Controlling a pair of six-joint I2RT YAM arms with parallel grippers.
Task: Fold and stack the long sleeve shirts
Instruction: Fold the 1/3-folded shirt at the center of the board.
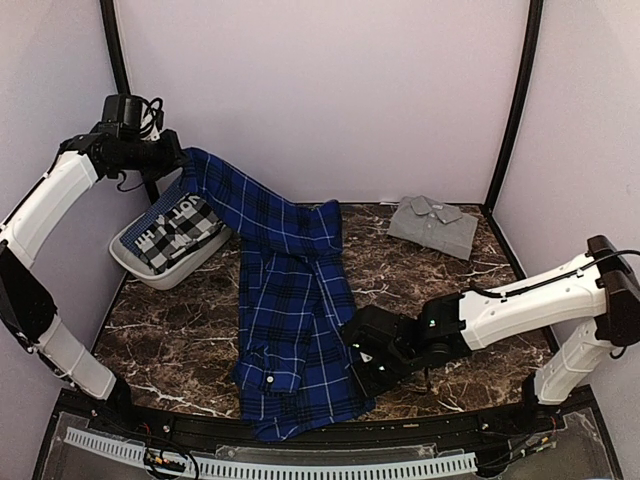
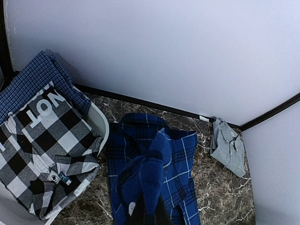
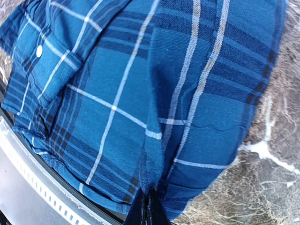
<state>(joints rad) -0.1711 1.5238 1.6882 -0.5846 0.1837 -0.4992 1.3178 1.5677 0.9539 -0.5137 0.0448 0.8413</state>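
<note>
The royal-blue and black plaid shirt (image 1: pixel 290 300) runs from the raised back left down across the marble table to its front edge. My left gripper (image 1: pixel 183 160) is up high, shut on the shirt's upper end, and in the left wrist view the cloth (image 2: pixel 154 173) hangs down from the gripper (image 2: pixel 149 216). My right gripper (image 1: pixel 356 366) is low at the shirt's lower right edge. In the right wrist view it (image 3: pixel 149 208) is shut on a pinched ridge of the plaid cloth (image 3: pixel 140 93). The grey shirt (image 1: pixel 432 225) lies folded at the back right, also seen in the left wrist view (image 2: pixel 227 145).
A white basket (image 1: pixel 135 262) at the left holds a black-and-white checked garment (image 1: pixel 180 228) with white lettering; its rim (image 2: pixel 104 126) shows in the left wrist view. Walls close in the back and sides. A perforated white rail (image 1: pixel 300 468) runs along the front edge.
</note>
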